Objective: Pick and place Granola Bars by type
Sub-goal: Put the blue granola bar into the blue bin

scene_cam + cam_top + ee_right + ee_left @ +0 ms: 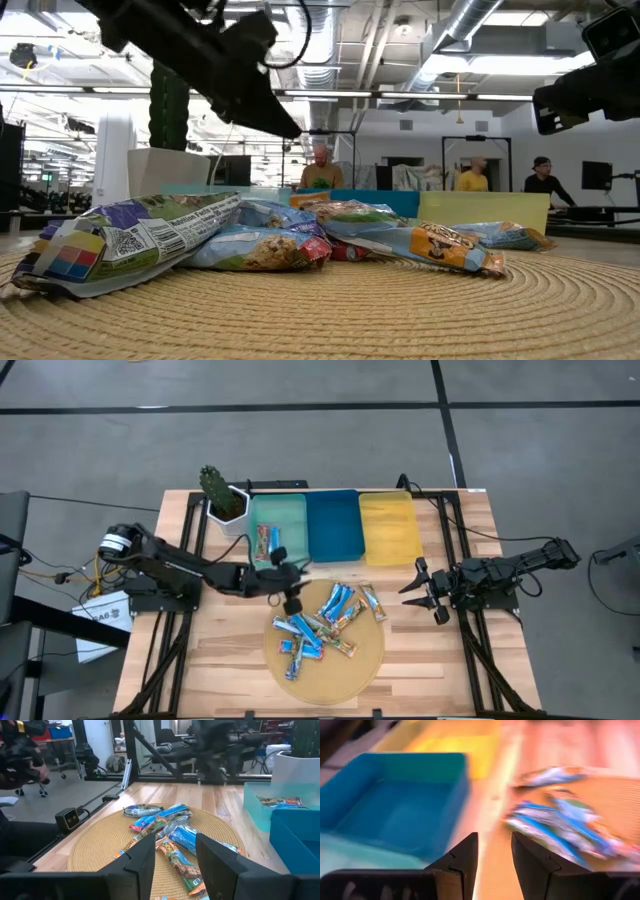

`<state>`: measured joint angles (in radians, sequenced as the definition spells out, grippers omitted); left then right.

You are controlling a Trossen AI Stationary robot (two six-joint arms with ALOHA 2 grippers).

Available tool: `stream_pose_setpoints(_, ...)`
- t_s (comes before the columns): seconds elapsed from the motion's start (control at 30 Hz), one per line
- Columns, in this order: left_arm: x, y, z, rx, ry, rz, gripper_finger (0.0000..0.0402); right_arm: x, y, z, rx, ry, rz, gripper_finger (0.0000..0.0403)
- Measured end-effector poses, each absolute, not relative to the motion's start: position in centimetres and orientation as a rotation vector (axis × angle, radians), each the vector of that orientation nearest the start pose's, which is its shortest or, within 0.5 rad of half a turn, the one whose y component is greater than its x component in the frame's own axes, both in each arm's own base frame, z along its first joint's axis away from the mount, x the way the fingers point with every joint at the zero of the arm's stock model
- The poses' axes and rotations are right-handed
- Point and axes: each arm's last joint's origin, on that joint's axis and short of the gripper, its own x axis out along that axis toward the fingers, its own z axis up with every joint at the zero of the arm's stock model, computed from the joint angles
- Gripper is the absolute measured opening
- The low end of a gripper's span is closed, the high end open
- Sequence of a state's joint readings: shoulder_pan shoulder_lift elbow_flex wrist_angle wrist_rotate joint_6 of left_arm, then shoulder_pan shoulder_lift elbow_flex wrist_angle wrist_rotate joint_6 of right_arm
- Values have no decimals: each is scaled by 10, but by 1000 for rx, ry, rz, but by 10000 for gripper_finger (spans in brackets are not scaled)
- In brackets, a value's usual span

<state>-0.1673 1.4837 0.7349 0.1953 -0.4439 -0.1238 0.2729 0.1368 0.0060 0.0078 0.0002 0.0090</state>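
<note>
Currently the left gripper [291, 600] is hovering with jaws parted and empty at the round mat's [365, 660] eleven o'clock edge, just below the teal tray [291, 512], which is holding two bars [263, 543]. The Granola Bars [320, 628] are lying heaped on the mat. The right gripper [425, 590] is waiting, jaws open, at three o'clock. Probably a fresh pick is starting, calling for descending onto one bar.

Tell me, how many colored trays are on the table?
3, side by side at the table's far edge: the teal tray beside the potted cactus, holding two granola bars; the blue tray in the middle; the yellow tray nearest the right arm.
</note>
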Motion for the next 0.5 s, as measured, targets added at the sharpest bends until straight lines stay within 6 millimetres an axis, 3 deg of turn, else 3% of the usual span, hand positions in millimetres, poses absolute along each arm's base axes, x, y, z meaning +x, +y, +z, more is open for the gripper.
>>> stream_pose_setpoints(0.5,271,-124,193,143,519,-64,112,101,28,155,-8,123,272,133)
